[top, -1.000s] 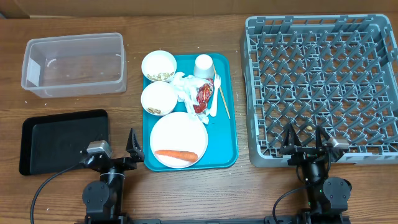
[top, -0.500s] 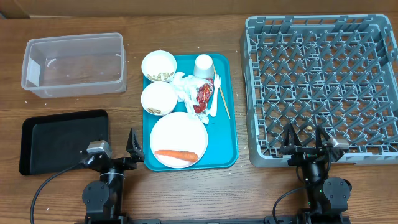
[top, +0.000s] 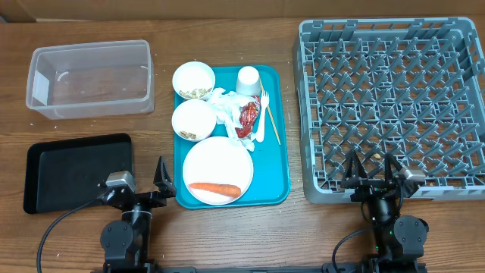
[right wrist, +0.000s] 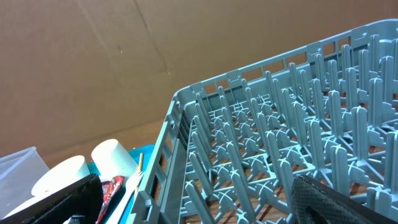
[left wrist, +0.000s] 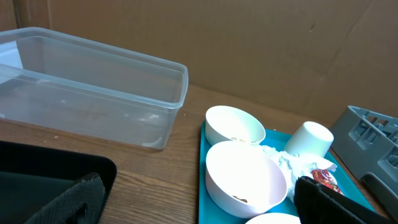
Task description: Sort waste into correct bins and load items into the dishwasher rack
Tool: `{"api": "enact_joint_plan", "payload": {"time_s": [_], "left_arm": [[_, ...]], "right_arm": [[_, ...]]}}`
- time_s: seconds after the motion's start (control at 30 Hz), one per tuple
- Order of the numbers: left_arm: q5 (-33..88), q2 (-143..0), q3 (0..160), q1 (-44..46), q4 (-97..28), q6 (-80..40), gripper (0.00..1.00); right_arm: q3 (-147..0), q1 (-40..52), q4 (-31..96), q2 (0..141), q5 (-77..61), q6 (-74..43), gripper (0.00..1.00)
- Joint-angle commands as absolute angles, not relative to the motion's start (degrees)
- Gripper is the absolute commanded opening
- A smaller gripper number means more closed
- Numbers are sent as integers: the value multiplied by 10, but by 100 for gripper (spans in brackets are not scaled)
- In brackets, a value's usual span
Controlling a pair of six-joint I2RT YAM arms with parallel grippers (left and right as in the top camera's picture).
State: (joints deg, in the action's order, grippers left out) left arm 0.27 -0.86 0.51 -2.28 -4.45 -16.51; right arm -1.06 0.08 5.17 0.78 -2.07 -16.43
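Note:
A teal tray (top: pixel 276 152) holds a round white plate (top: pixel 218 161) with an orange carrot (top: pixel 214 189), two white bowls (top: pixel 194 80) (top: pixel 194 120) with food scraps, a white cup (top: pixel 248 80), crumpled napkins (top: pixel 225 108), a red wrapper (top: pixel 247 118), a white fork (top: pixel 262 115) and a chopstick (top: pixel 271 121). The clear tub (top: pixel 89 79) is at the back left, the black tray (top: pixel 76 171) at the front left. The grey rack (top: pixel 394 106) is at the right. My left gripper (top: pixel 142 182) is open and empty beside the tray's front left corner. My right gripper (top: pixel 373 171) is open and empty at the rack's front edge.
The left wrist view shows the tub (left wrist: pixel 93 93), both bowls (left wrist: pixel 245 177) and the cup (left wrist: pixel 310 138). The right wrist view shows the rack (right wrist: pixel 280 137), cup (right wrist: pixel 115 158) and wrapper (right wrist: pixel 111 190). A cardboard wall stands behind the table.

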Motion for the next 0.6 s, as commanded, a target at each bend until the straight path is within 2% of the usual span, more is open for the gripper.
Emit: {"api": "enact_joint_plan", "payload": {"time_s": [0.0,0.1,0.17,0.43,0.57], "left_arm": [[44,-3,3,-22,-42,-209,100],[165,-3,3,-17,-26,-341,100],[193,-3,3,-17,-26,-394,100],[303,-3,3,-17,-20,-399,100],[336,-3,4,-17,24,-399,100]], "right_arm": [[-5,-1,48,2,-13,-161,100],[-5,-1,48,2,-13,-161,100],[-5,-1,48,2,-13,-161,100],[-5,-1,48,2,-13,-161,100],[-5,-1,48,2,-13,-161,100]]}}
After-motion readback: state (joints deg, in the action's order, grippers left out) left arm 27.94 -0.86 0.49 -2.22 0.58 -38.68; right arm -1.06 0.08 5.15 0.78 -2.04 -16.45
